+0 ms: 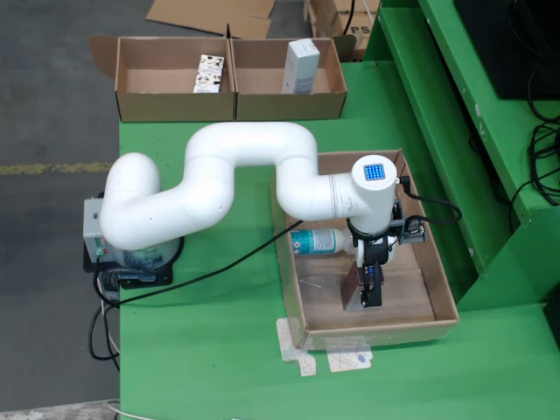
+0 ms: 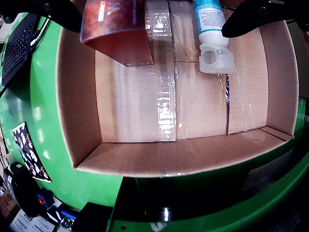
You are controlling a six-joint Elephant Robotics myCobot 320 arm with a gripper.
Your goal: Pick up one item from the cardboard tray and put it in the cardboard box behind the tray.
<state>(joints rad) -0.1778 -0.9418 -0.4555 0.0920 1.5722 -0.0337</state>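
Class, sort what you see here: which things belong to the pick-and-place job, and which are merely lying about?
Job:
gripper
reddish-brown packet
white bottle
cardboard tray
cardboard boxes

Lying about:
black cable
taped paper scraps
flattened cardboard

Green table top (image 1: 210, 350) beside grey concrete floor (image 1: 48, 96) with a yellow line (image 1: 52, 167) — green frame (image 1: 455, 114) and black cables (image 1: 542, 157) at right.

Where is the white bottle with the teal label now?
In the fixed view, the bottle lies on its side inside the cardboard tray, near its left wall, beside the hand.
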